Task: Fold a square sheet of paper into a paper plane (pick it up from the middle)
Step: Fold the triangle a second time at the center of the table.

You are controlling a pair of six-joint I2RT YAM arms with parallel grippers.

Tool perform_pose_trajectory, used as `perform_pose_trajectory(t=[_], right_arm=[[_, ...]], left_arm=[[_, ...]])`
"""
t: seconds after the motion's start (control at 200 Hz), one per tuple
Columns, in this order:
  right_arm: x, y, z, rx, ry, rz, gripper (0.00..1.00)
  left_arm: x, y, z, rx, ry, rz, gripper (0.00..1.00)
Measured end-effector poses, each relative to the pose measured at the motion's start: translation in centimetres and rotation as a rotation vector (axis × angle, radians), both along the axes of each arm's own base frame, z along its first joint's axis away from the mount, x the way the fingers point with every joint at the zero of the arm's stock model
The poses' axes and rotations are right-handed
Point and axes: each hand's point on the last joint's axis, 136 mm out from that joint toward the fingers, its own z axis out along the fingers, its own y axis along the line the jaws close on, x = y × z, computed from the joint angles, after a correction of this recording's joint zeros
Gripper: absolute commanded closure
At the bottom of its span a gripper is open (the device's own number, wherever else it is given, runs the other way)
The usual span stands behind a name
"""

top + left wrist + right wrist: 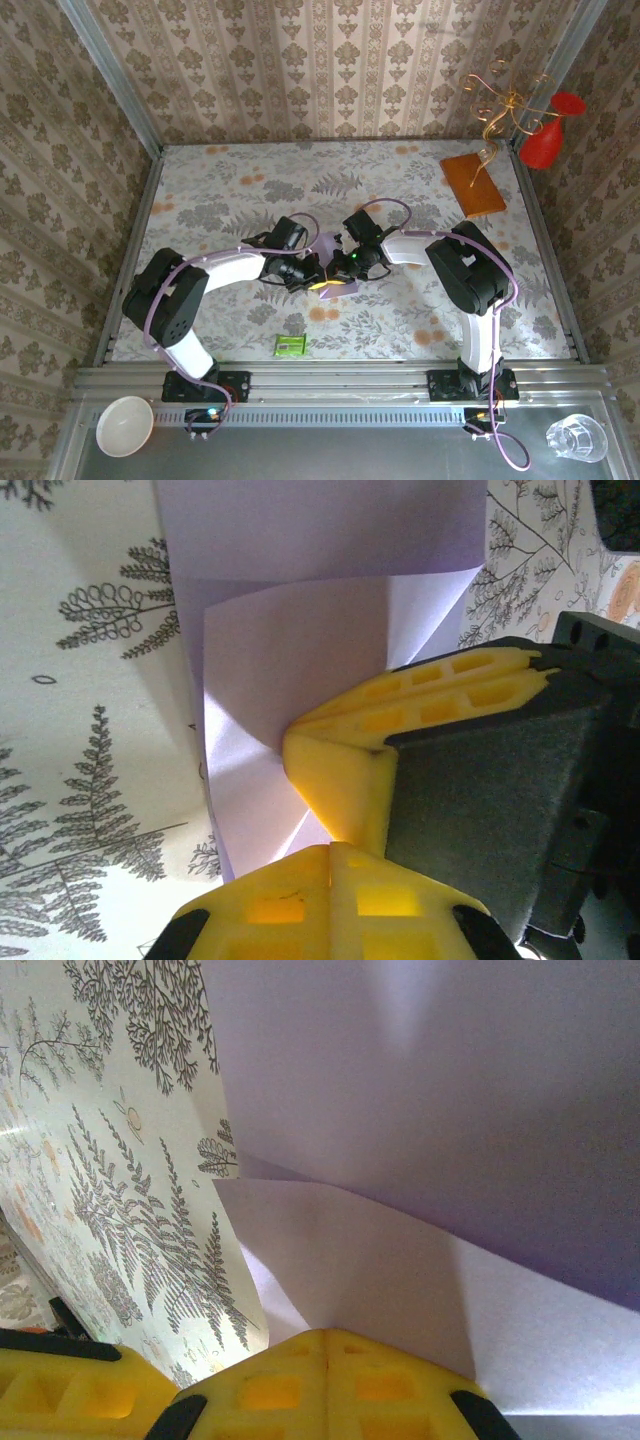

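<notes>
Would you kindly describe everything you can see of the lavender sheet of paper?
The sheet of paper is thin, plain pale lavender and unmarked. It is partly folded, with overlapping layers and slanted creases, mid-table on the fern-print cloth. The left gripper and the right gripper both look shut on its folds, their yellow tips close together.

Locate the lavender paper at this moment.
The paper is at the middle of the table in the top view, gripped by both arms' jaws, just beyond the green packet.
</notes>
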Motion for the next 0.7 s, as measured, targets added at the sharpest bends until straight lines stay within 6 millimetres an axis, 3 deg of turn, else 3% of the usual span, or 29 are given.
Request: perform_pose_trajectory(t=[0.7], right_arm=[[0.0, -0.1, 0.0, 0.013, 0.007, -0.002, 0.94]], left_arm=[[-0.8, 0.3, -2.3, 0.036, 0.062, 0.000, 1.00]])
